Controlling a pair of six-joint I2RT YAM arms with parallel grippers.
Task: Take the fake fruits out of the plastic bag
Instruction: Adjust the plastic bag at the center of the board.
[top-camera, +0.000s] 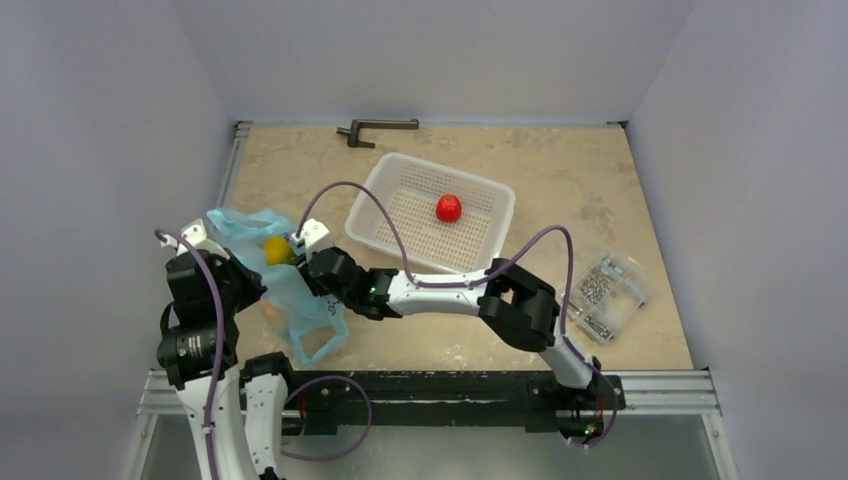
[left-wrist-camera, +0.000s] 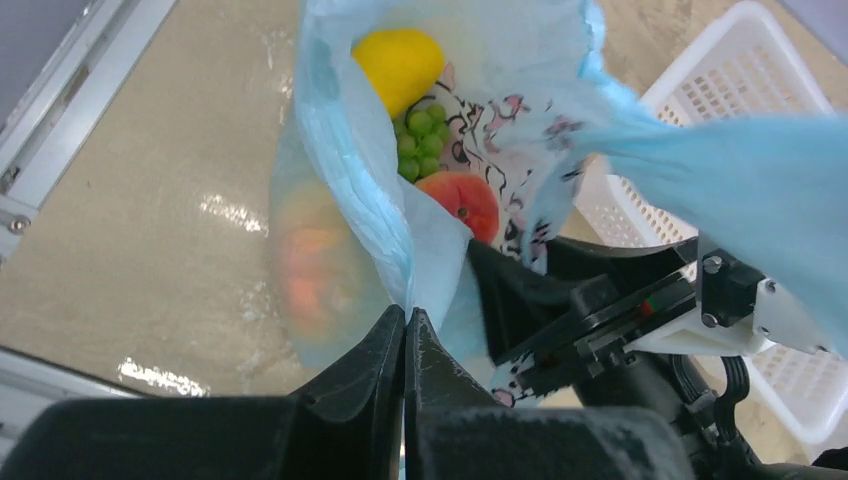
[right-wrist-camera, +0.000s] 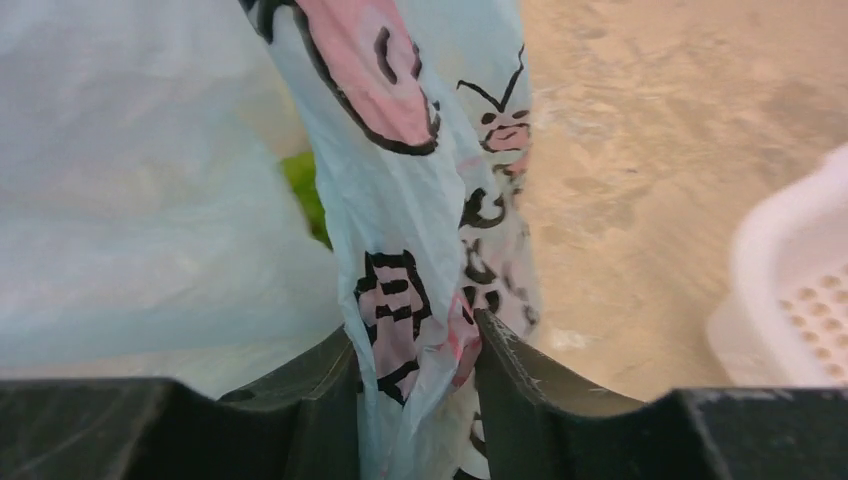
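The light blue plastic bag lies at the near left of the table with its mouth held open. In the left wrist view the fake fruits show inside it: a yellow one, a green grape bunch and a red-orange peach. An orange fruit shows blurred through the film. My left gripper is shut on the bag's near rim. My right gripper is closing on a bunched fold of the printed film on the opposite side. A bit of green fruit peeks out behind that fold.
A white perforated basket stands behind the right arm with a small red fruit in it. A clear box of metal parts sits at the right. A dark angled tool lies at the far edge.
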